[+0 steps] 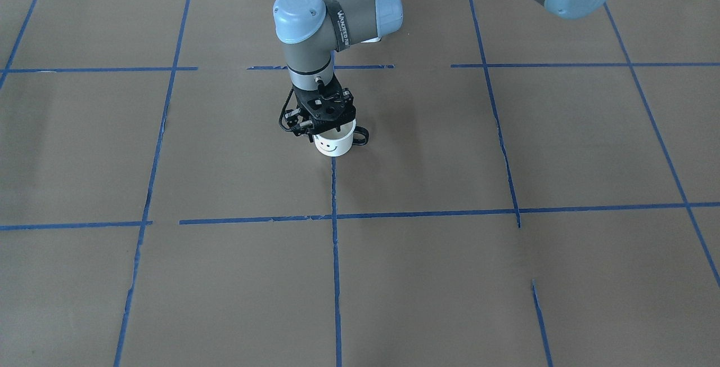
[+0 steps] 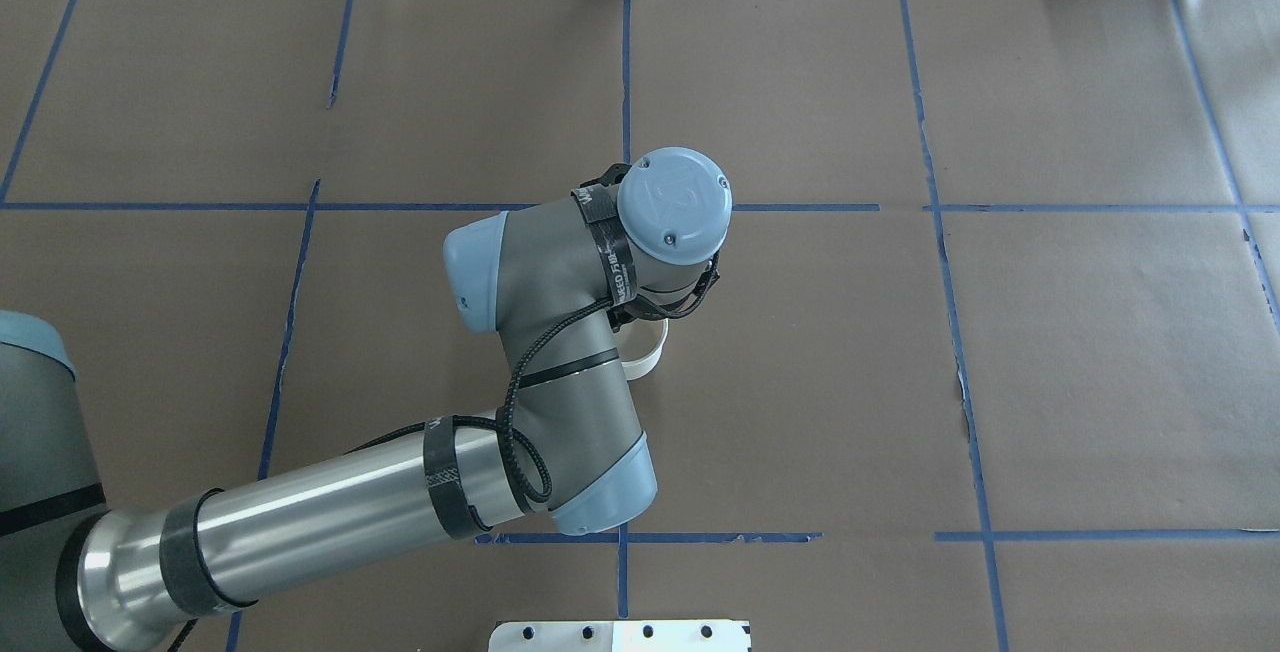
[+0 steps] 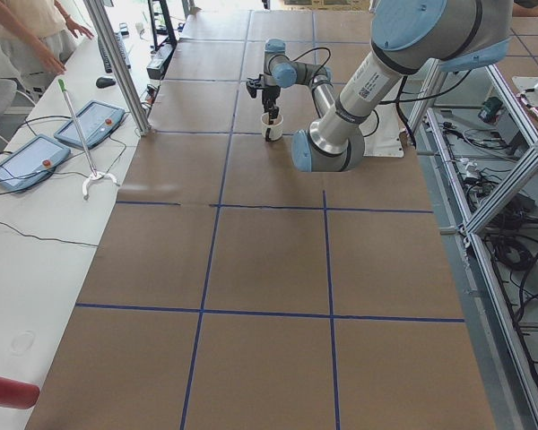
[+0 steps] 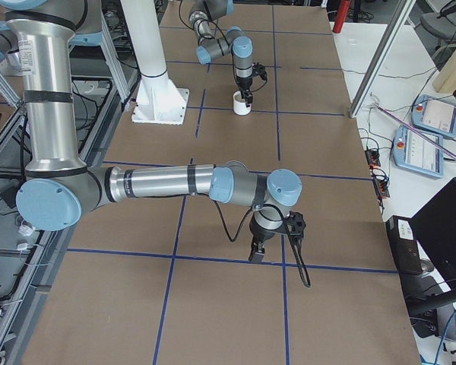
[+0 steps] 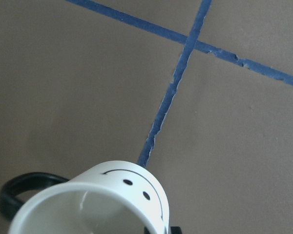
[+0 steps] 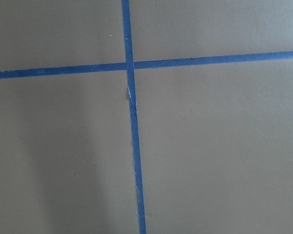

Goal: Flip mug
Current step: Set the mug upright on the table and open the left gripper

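The white mug [image 1: 334,143] with a black smiley face stands mouth up at the middle of the brown table, its black loop handle [image 1: 361,136] out to one side. My left gripper [image 1: 323,126] points straight down over it and is opening to let go of its rim. The mug also shows in the overhead view [image 2: 645,352], mostly under the wrist, and in the left wrist view [image 5: 102,200], where I see into its open mouth. My right gripper [image 4: 257,253] points down well above the table, far from the mug; I cannot tell whether it is open or shut.
Blue tape lines [image 1: 334,254] cross the brown paper cover. A white arm pedestal [image 4: 156,99] stands at the robot's side of the table. Control pendants [image 3: 90,123] lie on the white side bench, where a person's arm shows.
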